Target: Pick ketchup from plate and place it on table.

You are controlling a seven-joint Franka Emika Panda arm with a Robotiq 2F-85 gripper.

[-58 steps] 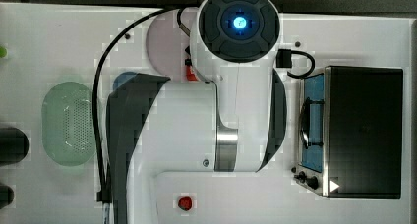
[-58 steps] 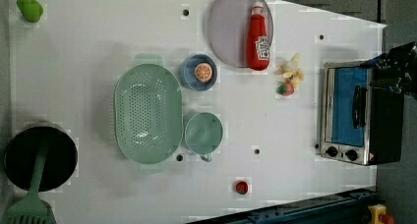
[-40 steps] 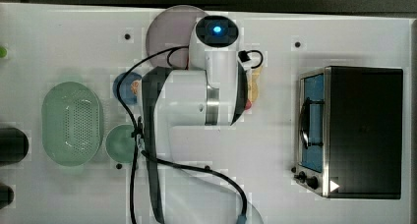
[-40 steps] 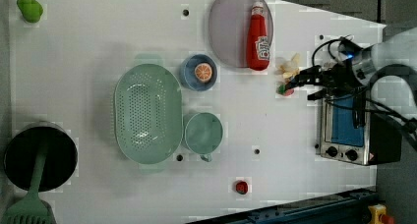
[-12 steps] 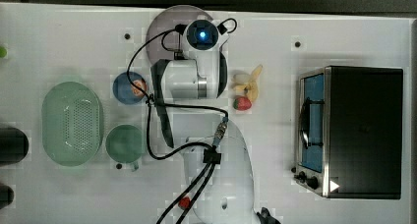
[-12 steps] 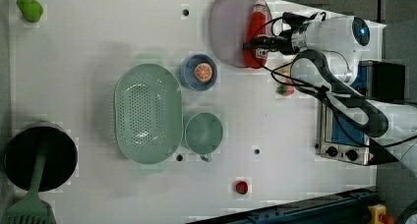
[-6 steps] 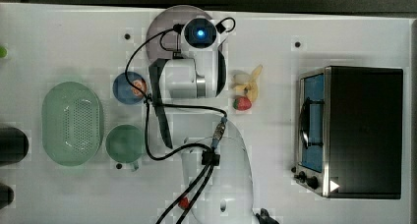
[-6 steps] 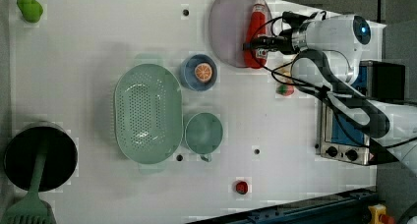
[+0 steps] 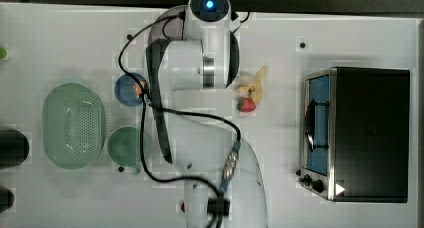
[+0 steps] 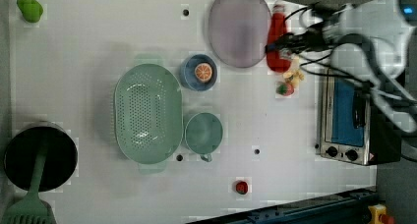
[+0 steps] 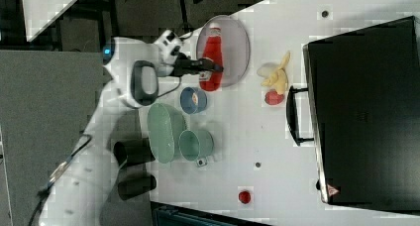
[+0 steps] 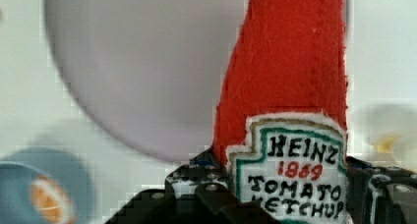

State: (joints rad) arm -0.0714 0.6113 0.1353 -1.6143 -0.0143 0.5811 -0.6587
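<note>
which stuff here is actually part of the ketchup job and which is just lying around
In the job: ketchup, held in the gripper; plate; table.

Lying about: green basket, blue bowl, green cup, strawberry, banana, toaster oven, red button.

Ketchup (image 10: pixel 278 42) just beside plate (image 10: pixel 238 27).

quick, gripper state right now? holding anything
Gripper: shut on the ketchup, which looks lifted, beside the plate in the left view.
</note>
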